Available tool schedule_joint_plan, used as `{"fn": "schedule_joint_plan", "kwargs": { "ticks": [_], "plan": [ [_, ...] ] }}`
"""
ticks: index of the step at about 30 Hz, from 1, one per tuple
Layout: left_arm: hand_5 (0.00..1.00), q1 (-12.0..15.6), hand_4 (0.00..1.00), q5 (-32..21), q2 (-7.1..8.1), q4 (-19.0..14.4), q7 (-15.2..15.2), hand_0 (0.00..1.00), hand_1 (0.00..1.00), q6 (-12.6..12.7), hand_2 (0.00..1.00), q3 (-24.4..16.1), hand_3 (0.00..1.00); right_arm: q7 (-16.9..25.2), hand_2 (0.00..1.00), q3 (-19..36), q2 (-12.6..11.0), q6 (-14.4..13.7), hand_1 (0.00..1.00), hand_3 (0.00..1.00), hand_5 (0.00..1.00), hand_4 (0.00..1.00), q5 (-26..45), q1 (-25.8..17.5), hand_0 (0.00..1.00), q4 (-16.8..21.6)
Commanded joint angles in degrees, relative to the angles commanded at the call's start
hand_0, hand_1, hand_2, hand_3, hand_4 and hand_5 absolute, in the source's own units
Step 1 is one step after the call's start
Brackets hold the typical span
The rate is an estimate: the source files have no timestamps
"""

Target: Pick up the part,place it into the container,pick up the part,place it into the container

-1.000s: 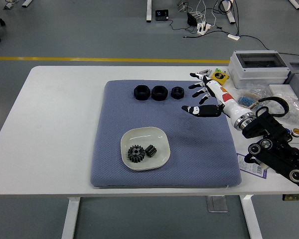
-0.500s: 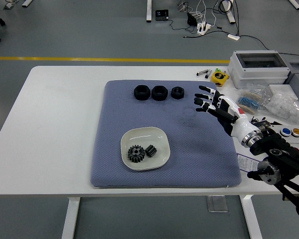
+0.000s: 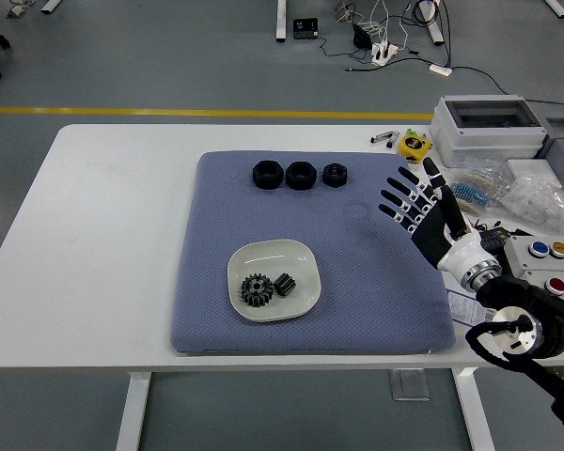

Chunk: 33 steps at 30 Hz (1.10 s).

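Observation:
A white dish [image 3: 297, 256] sits on the blue-grey mat [image 3: 235, 216] near its front. Inside the dish lie a black gear [image 3: 258, 289] and a smaller black part [image 3: 284, 283]. Three black ring-shaped parts [image 3: 300, 174] stand in a row at the mat's far edge. My right hand [image 3: 419, 203] hovers over the mat's right edge with its fingers spread and nothing in them. It is well to the right of the dish and in front of the row of parts. The left arm does not show.
At the table's right stand a grey box [image 3: 489, 124], a yellow tape measure [image 3: 414, 146], clear bags of small items [image 3: 540, 199] and a panel of coloured buttons [image 3: 555, 252]. The white table [image 3: 113, 235] lies bare to the left of the mat.
My right hand has drawn back toward the right and nearer to the table's front, turning so its fingers point up and away. The parts and the dish have not moved.

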Motion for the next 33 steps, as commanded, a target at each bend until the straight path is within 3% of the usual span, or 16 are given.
{"fn": "schedule_joint_plan", "kwargs": {
  "ticks": [15,16,33],
  "plan": [
    [0.677,-0.5,0.611,-1.1,0.03,0.0,-0.2,0.710,0.624,0.0,0.634,0.5,0.562,0.3,0.843,-0.6,-0.1,0.5,0.823,0.852,0.779,0.998,2.9,0.1,0.874,-0.5],
    [0.676,-0.5,0.612,-1.1,0.03,0.0,-0.2,0.710,0.623,0.0,0.636,0.5,0.562,0.3,0.841,-0.6,-0.1,0.5,0.824,0.846,0.840,0.998,3.0,0.1,0.877,-0.5],
    [0.676,-0.7,0.612,-1.5,0.02,0.0,-0.3,0.710,0.623,0.0,0.635,0.7,0.562,0.7,0.838,-0.6,0.0,1.5,0.822,0.839,0.876,0.998,5.7,0.4,0.877,-0.5]
  ]
}}
